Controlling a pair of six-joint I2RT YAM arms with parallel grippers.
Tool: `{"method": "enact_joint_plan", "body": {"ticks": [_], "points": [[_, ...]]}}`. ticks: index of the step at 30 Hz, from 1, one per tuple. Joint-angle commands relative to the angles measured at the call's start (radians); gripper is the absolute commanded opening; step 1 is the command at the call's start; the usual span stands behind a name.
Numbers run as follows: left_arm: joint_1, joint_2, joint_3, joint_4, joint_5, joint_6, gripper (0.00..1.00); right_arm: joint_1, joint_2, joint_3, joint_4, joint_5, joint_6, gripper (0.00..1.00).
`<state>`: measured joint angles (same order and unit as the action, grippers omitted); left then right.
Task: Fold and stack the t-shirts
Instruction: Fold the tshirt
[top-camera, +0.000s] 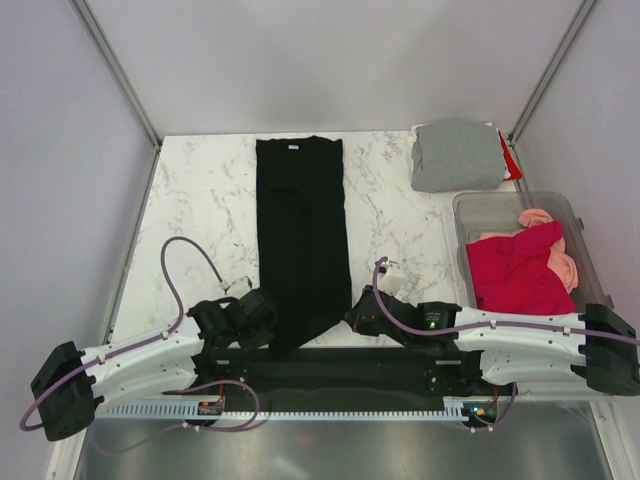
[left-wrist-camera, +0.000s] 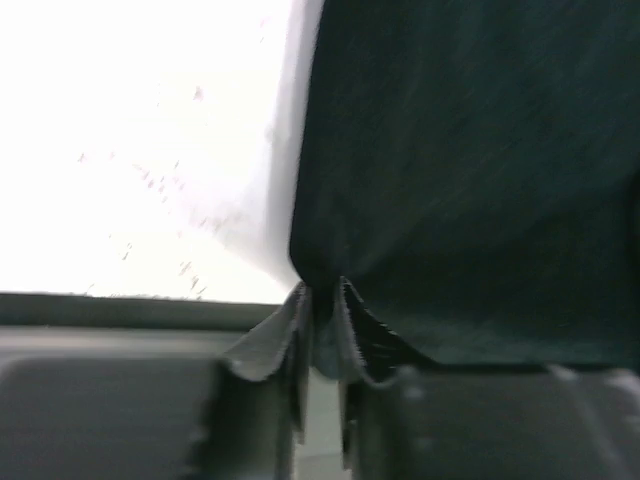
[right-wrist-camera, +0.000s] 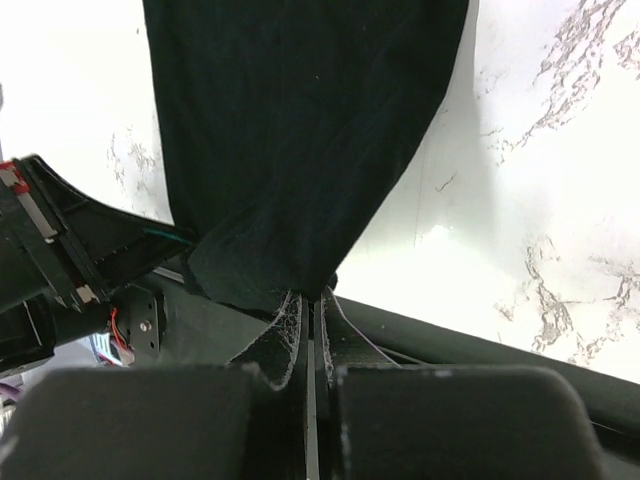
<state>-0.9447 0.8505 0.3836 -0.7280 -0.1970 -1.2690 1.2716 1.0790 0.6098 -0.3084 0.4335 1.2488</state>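
Note:
A black t-shirt (top-camera: 300, 230) lies folded into a long narrow strip down the middle of the marble table, collar at the far end. My left gripper (top-camera: 268, 318) is at its near left corner. In the left wrist view the fingertips of the left gripper (left-wrist-camera: 320, 295) pinch the hem of the black t-shirt (left-wrist-camera: 470, 180). My right gripper (top-camera: 352, 318) is at the near right corner. There the right gripper (right-wrist-camera: 312, 298) is shut on the edge of the black t-shirt (right-wrist-camera: 300, 130). A folded grey t-shirt (top-camera: 455, 155) lies at the far right.
A clear plastic tub (top-camera: 460, 215) stands at the right and holds a crimson t-shirt (top-camera: 515, 270) and a salmon-pink one (top-camera: 562, 265). Something small and red (top-camera: 512, 160) pokes out behind the grey t-shirt. Metal frame posts rise at both far corners.

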Motion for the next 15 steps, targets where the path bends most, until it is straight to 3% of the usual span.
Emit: {"method": "enact_joint_plan", "body": {"ticks": [1, 5, 11, 15], "points": [[-0.003, -0.013, -0.002, 0.098, -0.088, 0.0, 0.17, -0.006, -0.016, -0.013, 0.006, -0.006, -0.012, 0.0], [-0.003, -0.048, 0.043, 0.058, -0.093, 0.023, 0.02, -0.008, 0.001, -0.021, 0.011, -0.045, -0.02, 0.0], [0.0, -0.077, 0.204, -0.039, -0.117, 0.098, 0.02, -0.031, 0.07, 0.06, -0.044, -0.019, -0.089, 0.0], [0.027, 0.002, 0.334, -0.09, -0.168, 0.158, 0.02, -0.145, 0.117, 0.186, -0.077, -0.051, -0.204, 0.0]]}}
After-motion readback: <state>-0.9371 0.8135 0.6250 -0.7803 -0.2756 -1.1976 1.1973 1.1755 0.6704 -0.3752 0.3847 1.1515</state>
